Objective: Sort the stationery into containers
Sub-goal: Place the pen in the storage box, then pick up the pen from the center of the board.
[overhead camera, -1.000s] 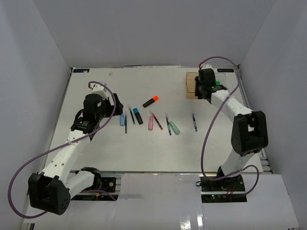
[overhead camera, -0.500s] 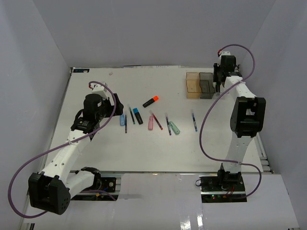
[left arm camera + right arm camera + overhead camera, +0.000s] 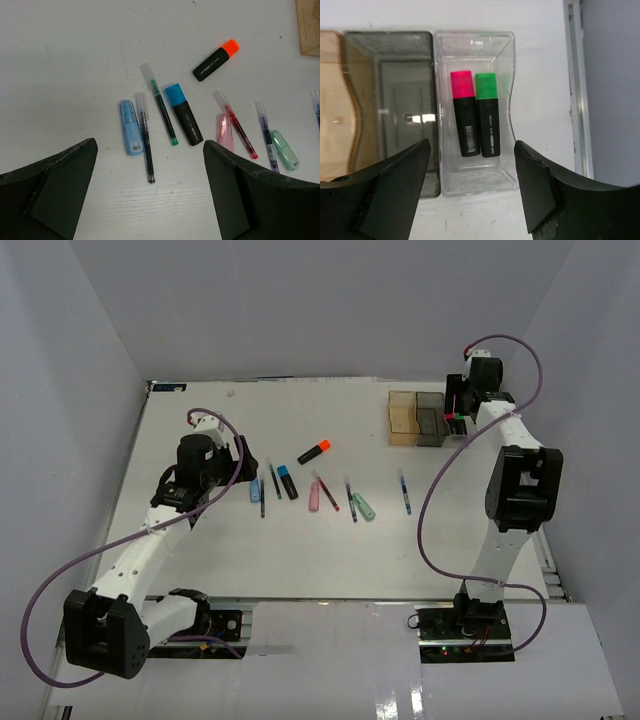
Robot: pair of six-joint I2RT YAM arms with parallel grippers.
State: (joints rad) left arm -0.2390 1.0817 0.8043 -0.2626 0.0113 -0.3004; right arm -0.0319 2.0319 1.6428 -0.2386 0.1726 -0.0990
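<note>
White tabletop (image 3: 300, 550): R jaws wide, empty, over clear bin (image 3: 506, 40) w/ pink highlighter (image 3: 465, 120) + green highlighter (image 3: 488, 120) inside. Other pens (image 3: 162, 107) lie mid-tabletop, L arm (image 3: 150, 530) nearer. L jaws wide above them; blue-cap highlighter (image 3: 183, 116) sits btwn, long axis roughly square to closing line.

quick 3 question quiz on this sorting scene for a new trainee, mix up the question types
1. True or false: the smoky grey bin holds no stationery.
2. Which cap colours lie in the clear bin? A: pink and green. B: orange and blue. C: blue and pink.
3. How many highlighters lie loose on the table?

Key
1. True.
2. A: the pink-capped highlighter and the green-capped highlighter, side by side.
3. Two: the orange-capped highlighter and the blue-capped highlighter.
</note>
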